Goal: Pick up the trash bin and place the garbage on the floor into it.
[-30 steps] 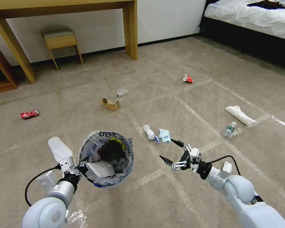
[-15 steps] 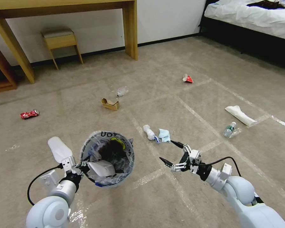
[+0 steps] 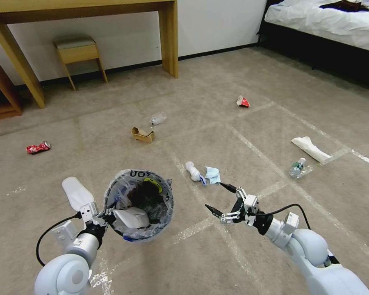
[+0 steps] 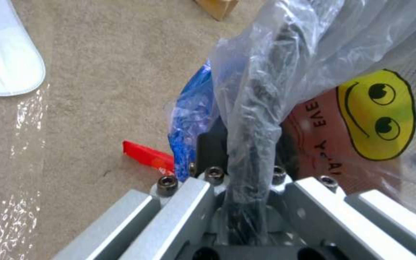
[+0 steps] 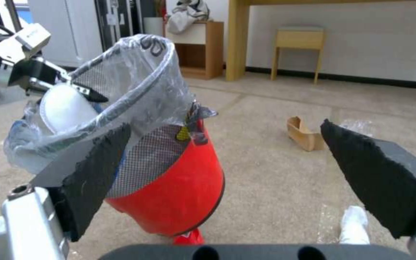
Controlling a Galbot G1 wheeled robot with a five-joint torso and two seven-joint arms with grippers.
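The red trash bin (image 3: 138, 205), lined with a clear bag, hangs off the floor (image 3: 242, 135) with my left gripper (image 3: 106, 215) shut on its left rim; the left wrist view shows that gripper (image 4: 244, 169) clamped over rim and bag. A white piece lies inside the bin. My right gripper (image 3: 215, 196) is open, low over the carpet just right of the bin (image 5: 179, 195). Just beyond it lie a blue face mask (image 3: 212, 175) and a white roll (image 3: 194, 171). Farther out are a cardboard scrap (image 3: 142, 134), clear plastic wad (image 3: 158, 119), red can (image 3: 38, 147), red wrapper (image 3: 242, 101) and white slipper (image 3: 311, 149).
A white slipper (image 3: 76, 192) lies left of the bin, and a clear bottle (image 3: 297, 167) is at the right. A wooden desk (image 3: 168, 37) and stool (image 3: 80, 53) stand by the far wall. The bed (image 3: 328, 20) is at the far right. Tape lines cross the carpet.
My right gripper has eased slightly lower and nearer to me, still open. The bin and left gripper have barely shifted.
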